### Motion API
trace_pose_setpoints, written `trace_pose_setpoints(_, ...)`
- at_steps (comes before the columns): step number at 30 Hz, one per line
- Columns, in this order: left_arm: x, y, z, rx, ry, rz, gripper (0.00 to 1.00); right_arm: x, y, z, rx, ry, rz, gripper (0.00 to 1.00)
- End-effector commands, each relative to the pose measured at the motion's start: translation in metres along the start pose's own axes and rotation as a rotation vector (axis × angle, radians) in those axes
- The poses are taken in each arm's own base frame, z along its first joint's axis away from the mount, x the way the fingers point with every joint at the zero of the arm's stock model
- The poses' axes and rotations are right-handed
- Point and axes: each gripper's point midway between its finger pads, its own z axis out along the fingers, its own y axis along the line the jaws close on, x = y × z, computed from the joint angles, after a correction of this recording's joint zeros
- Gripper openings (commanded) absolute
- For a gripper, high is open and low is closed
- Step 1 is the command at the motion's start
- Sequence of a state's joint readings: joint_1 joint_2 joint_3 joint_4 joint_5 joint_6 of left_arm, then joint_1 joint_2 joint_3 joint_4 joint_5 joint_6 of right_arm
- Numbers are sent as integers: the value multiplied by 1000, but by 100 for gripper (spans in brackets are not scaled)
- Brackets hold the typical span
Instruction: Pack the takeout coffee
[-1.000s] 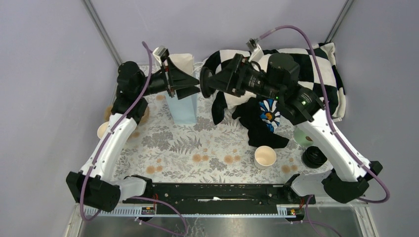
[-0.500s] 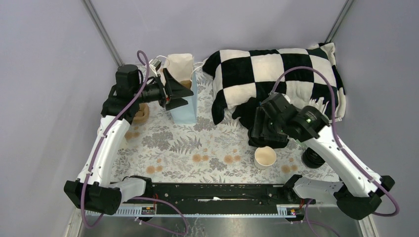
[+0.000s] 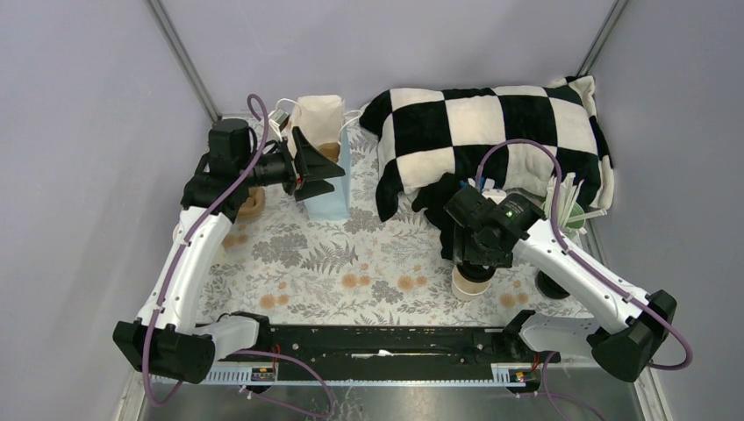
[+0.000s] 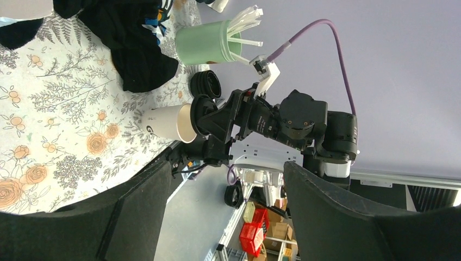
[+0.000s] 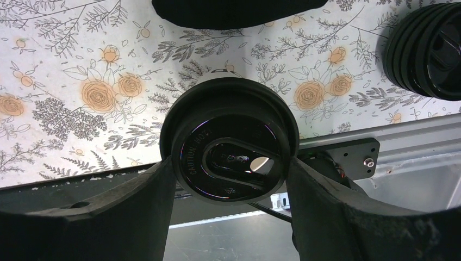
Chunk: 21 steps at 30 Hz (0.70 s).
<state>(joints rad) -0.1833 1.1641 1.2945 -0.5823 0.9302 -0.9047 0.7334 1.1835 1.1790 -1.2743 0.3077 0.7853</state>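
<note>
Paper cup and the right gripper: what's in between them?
A round black lid. The right gripper holds it by its edges in the right wrist view, and the left wrist view shows it at the paper cup's open top.

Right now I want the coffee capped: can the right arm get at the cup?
Probably yes. The right pincer, gripping the black lid, hangs right at the open mouth of the cup, and nothing shows between lid and rim.
</note>
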Motion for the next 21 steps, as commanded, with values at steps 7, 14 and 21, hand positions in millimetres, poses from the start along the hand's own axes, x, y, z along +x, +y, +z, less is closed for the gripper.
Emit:
trace_pose_setpoints(7,3,-19,0,46,10,100,80,14,-1,13,54,-46,-5,64)
trace_pose_setpoints(14,4,-19,3,46,19,100,80,17,-2,17,67,-70,7,64)
trace_pose_setpoints(21,4,-20,3,48,20,104,80,21,0,20,62,-61,1,64)
